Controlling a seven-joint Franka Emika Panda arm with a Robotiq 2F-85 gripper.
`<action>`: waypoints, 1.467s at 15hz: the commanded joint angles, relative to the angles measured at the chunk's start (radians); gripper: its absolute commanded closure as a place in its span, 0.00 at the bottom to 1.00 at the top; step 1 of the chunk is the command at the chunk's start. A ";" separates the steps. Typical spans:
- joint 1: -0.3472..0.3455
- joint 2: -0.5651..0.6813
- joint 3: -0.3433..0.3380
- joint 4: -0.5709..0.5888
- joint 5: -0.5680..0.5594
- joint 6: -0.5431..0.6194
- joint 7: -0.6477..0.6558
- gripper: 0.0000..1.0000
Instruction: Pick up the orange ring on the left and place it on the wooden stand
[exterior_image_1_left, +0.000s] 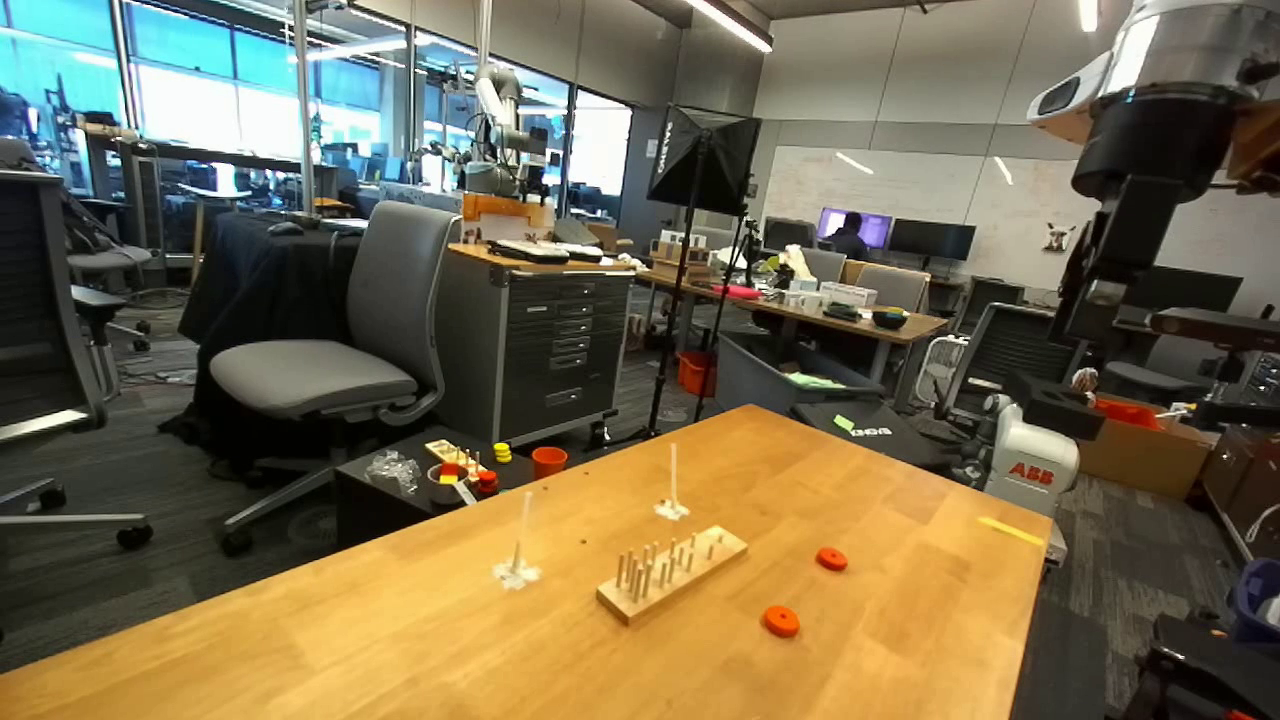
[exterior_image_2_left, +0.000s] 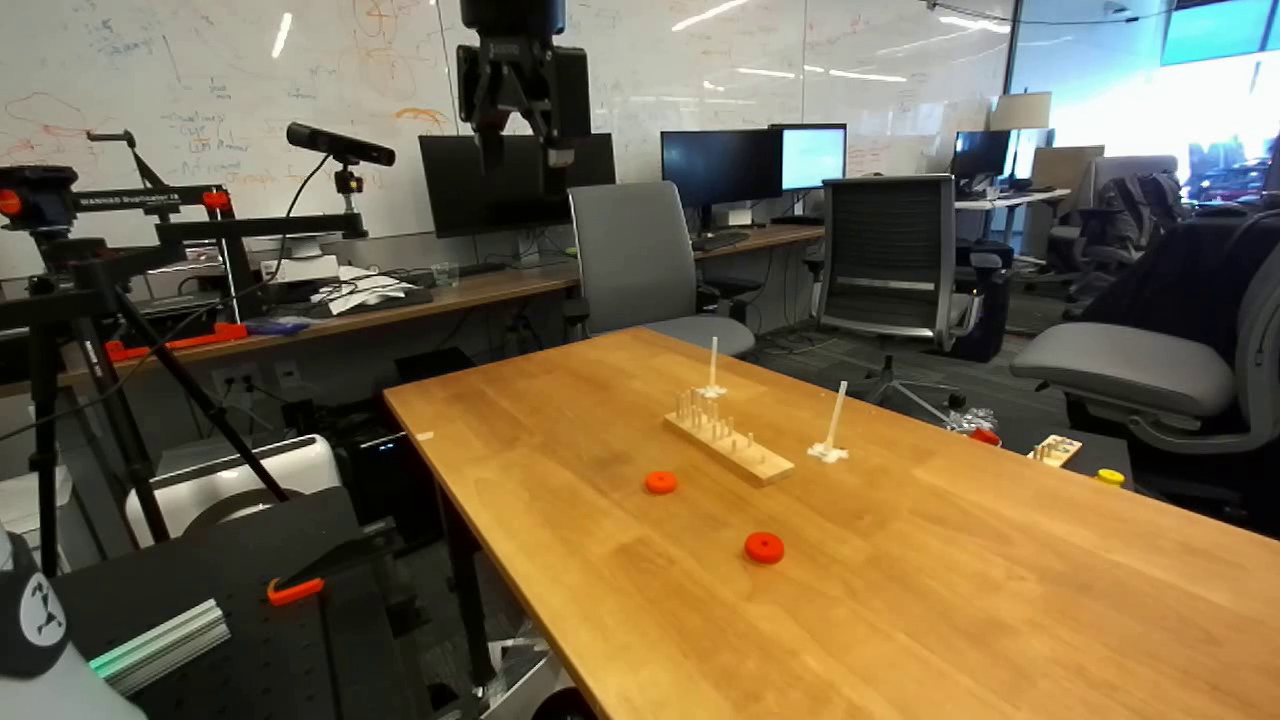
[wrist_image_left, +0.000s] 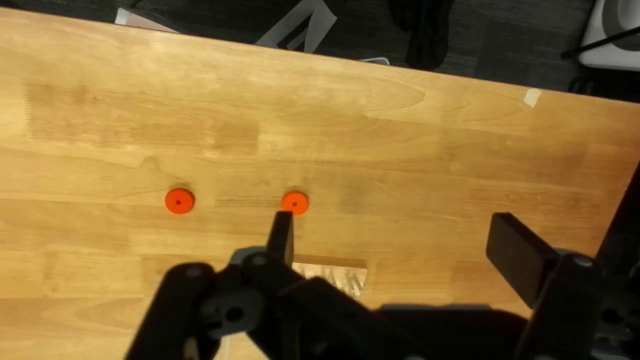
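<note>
Two matching flat orange rings lie on the wooden table. One orange ring (exterior_image_1_left: 832, 559) (exterior_image_2_left: 764, 547) is at the left in the wrist view (wrist_image_left: 179, 201). The other orange ring (exterior_image_1_left: 781, 621) (exterior_image_2_left: 660, 482) is to its right in the wrist view (wrist_image_left: 295, 204), partly overlapped by a fingertip. The wooden stand (exterior_image_1_left: 710, 562) (exterior_image_2_left: 766, 468), a low pale block with upright pegs, lies near them; it is partly hidden behind the gripper in the wrist view (wrist_image_left: 327, 270). My gripper (wrist_image_left: 392, 220) is open and empty, high above the table in both exterior views (exterior_image_1_left: 1085, 305) (exterior_image_2_left: 525, 155).
Two thin pale posts, one post (exterior_image_1_left: 522, 535) (exterior_image_2_left: 836, 418) and another post (exterior_image_1_left: 673, 475) (exterior_image_2_left: 714, 365), stand upright on the table behind the stand. The table edge (wrist_image_left: 320, 55) runs across the top of the wrist view. A low black box (exterior_image_1_left: 400, 515) with small items stands beyond the table.
</note>
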 joint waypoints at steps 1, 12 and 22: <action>-0.012 0.070 0.026 0.075 0.037 0.042 0.046 0.00; -0.074 0.513 0.073 0.339 -0.058 0.185 0.329 0.00; -0.089 0.634 0.057 0.361 -0.054 0.198 0.349 0.00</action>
